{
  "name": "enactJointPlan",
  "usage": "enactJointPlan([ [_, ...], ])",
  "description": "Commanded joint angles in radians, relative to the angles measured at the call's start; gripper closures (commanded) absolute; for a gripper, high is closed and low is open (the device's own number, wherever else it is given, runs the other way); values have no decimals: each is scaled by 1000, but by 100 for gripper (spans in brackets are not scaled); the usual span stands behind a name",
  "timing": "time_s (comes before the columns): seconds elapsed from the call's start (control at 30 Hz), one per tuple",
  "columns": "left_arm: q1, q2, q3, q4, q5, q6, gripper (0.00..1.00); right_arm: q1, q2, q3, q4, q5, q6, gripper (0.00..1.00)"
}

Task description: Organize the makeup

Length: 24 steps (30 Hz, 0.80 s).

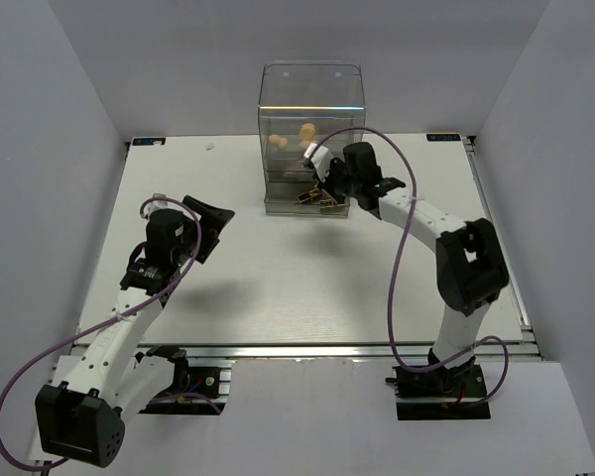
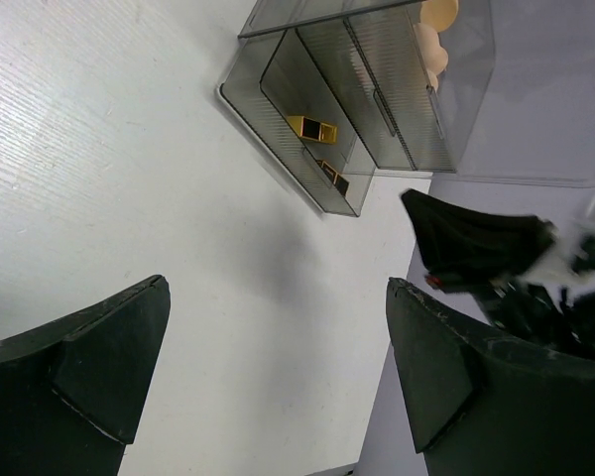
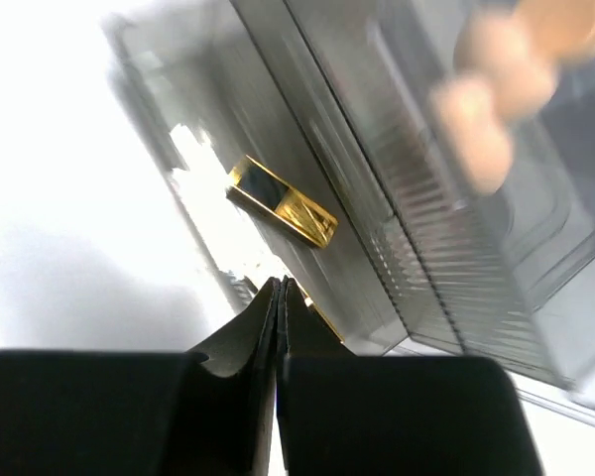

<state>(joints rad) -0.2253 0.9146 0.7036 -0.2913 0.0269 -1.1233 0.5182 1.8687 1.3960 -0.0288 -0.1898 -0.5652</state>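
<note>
Two black-and-gold lipstick tubes (image 2: pixel 312 127) lie in the pulled-out bottom drawer of the clear drawer box (image 1: pixel 310 94). One tube (image 3: pixel 283 203) shows clearly in the right wrist view, and the other is partly hidden behind my fingertips. Peach sponges (image 1: pixel 305 131) sit in the upper part of the box and also show in the left wrist view (image 2: pixel 436 40). The flat packets are out of view. My right gripper (image 3: pixel 280 288) is shut and empty at the open drawer's front (image 1: pixel 327 183). My left gripper (image 2: pixel 278 337) (image 1: pixel 213 223) is open and empty over the table, left of the box.
The white table (image 1: pixel 278 278) ends in a metal rail at the near edge. Grey walls stand on three sides. The right arm (image 1: pixel 446 233) reaches in from the right toward the box, with its purple cable looping above it.
</note>
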Motion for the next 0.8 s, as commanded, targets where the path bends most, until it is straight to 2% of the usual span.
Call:
enactJointPlan([
  [0.0, 4, -10, -3, 30, 18, 20, 2, -20, -129, -23, -49, -279, -109, 96],
  [0.03, 4, -10, -6, 38, 24, 23, 2, -23, -141, -23, -139, -371, -158, 95],
  [0.13, 6, -10, -15, 58, 41, 34, 2, -21, -157, -19, -326, -459, -341, 98],
  [0.27, 15, -10, -24, 54, 45, 36, 2, -21, -138, -22, -417, -433, -438, 100],
  [0.47, 24, -5, -15, 61, 80, 75, 2, -21, -129, -57, -395, -379, -447, 100],
  [0.77, 24, -40, -16, 23, 82, 102, 2, -17, 26, 38, -366, -232, -377, 100],
])
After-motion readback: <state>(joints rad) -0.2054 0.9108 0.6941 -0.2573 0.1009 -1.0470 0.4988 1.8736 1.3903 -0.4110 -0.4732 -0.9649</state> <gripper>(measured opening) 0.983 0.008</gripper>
